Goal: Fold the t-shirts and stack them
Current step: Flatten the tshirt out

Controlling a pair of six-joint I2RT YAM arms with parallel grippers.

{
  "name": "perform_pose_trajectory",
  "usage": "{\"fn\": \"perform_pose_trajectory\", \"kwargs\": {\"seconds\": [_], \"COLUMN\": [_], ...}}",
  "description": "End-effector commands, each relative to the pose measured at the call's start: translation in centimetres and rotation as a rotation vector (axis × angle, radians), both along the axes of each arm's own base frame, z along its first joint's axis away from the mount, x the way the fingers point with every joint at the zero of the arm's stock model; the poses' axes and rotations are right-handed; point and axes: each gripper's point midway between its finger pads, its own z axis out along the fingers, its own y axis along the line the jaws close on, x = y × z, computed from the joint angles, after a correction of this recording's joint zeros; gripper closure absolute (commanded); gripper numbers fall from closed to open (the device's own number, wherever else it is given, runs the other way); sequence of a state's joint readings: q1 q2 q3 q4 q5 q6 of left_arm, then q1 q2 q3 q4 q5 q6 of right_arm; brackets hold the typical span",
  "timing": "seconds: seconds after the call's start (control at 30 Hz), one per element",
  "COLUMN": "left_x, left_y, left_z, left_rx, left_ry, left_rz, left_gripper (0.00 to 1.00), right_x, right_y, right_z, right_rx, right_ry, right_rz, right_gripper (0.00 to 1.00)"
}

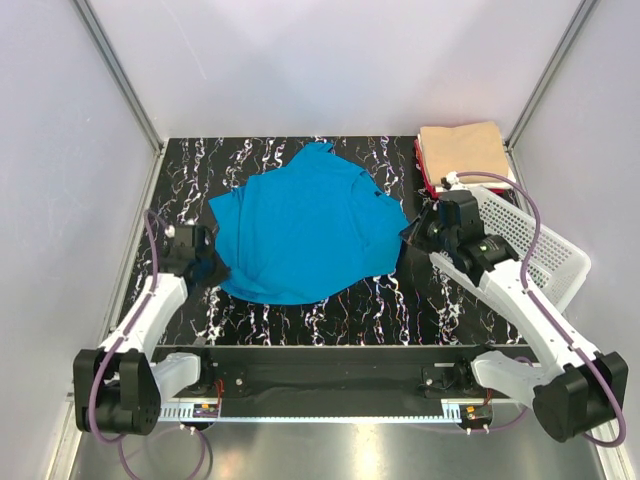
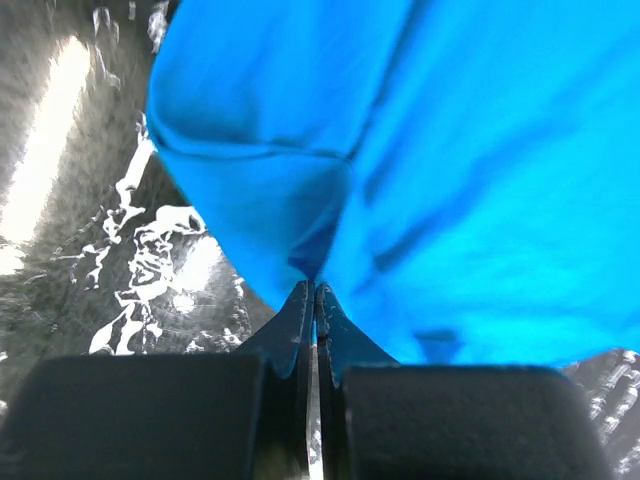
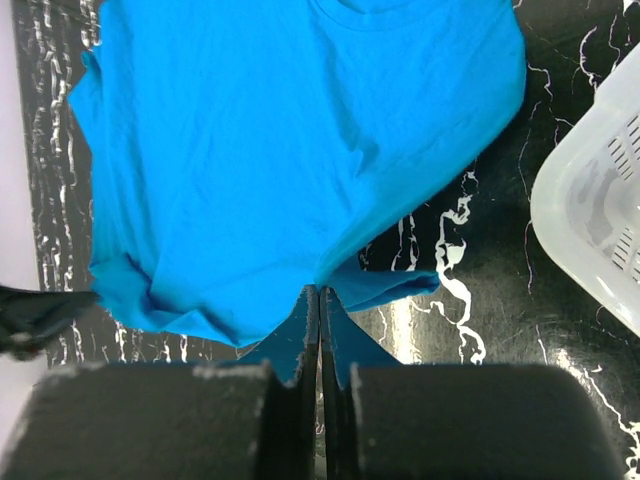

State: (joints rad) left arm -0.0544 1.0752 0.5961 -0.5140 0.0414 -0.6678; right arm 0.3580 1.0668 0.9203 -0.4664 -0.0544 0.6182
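A turquoise-blue t-shirt lies spread and rumpled across the middle of the black marbled table. At its lower left edge my left gripper is shut on the cloth; the left wrist view shows the blue t-shirt pinched at the fingertips of that left gripper. My right gripper is shut on the shirt's right edge, and in the right wrist view the blue t-shirt meets the closed right gripper. A tan folded t-shirt tops a stack at the back right, with a red one showing beneath.
A white perforated basket stands at the table's right side, under my right arm; its rim shows as the basket in the right wrist view. Grey walls close in on left, back and right.
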Motion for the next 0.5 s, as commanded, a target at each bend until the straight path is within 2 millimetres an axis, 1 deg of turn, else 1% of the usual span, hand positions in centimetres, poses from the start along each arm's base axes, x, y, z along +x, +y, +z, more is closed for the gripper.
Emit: {"fn": "perform_pose_trajectory", "kwargs": {"seconds": [0.0, 0.03, 0.07, 0.1, 0.13, 0.17, 0.2, 0.23, 0.27, 0.33, 0.37, 0.43, 0.47], "left_x": [3.8, 4.4, 4.7, 6.1, 6.6, 6.6, 7.3, 7.4, 7.2, 6.6, 5.4, 3.8, 2.0], "left_y": [0.5, 1.0, 1.2, 1.2, 1.3, 1.2, 1.2, 1.0, 1.0, 0.6, 0.2, -0.4, -0.4], "left_z": [7.4, 8.8, 9.9, 13.9, 15.6, 17.3, 21.3, 23.2, 26.8, 30.2, 32.9, 35.1, 36.9], "left_rx": [0.052, 0.079, 0.090, 0.091, 0.098, 0.099, 0.094, 0.089, 0.077, 0.051, 0.025, -0.016, -0.028], "left_ry": [-0.187, -0.210, -0.209, -0.292, -0.321, -0.339, -0.430, -0.476, -0.562, -0.642, -0.710, -0.774, -0.836], "left_rz": [-0.021, -0.015, -0.019, -0.016, -0.014, -0.017, -0.015, -0.018, -0.012, -0.012, -0.026, -0.038, -0.041], "left_gripper": [1.00, 1.00, 1.00, 1.00, 1.00, 1.00, 1.00, 1.00, 1.00, 1.00, 1.00, 1.00, 1.00], "right_x": [1.5, 1.8, 2.5, 2.6, 2.8, 3.4, 3.1, 3.0, 2.6, 1.8, 0.5, -0.9, -2.5], "right_y": [0.6, 0.6, 0.7, 0.7, 0.8, 1.1, 0.9, 1.0, 1.0, 0.9, 0.6, 0.0, -0.4], "right_z": [2.1, 2.8, 5.0, 5.2, 6.1, 8.5, 8.9, 9.8, 11.4, 13.0, 14.2, 15.5, 16.4], "right_rx": [0.004, -0.001, -0.004, -0.021, -0.027, -0.030, -0.043, -0.046, -0.049, -0.042, -0.036, -0.023, -0.010], "right_ry": [-0.050, -0.060, -0.105, -0.089, -0.100, -0.140, -0.120, -0.126, -0.140, -0.158, -0.173, -0.194, -0.213], "right_rz": [0.015, 0.017, 0.026, 0.032, 0.040, 0.057, 0.066, 0.076, 0.091, 0.107, 0.111, 0.108, 0.112], "right_gripper": [1.00, 1.00, 1.00, 1.00, 1.00, 1.00, 1.00, 1.00, 1.00, 1.00, 1.00, 1.00, 1.00]}}
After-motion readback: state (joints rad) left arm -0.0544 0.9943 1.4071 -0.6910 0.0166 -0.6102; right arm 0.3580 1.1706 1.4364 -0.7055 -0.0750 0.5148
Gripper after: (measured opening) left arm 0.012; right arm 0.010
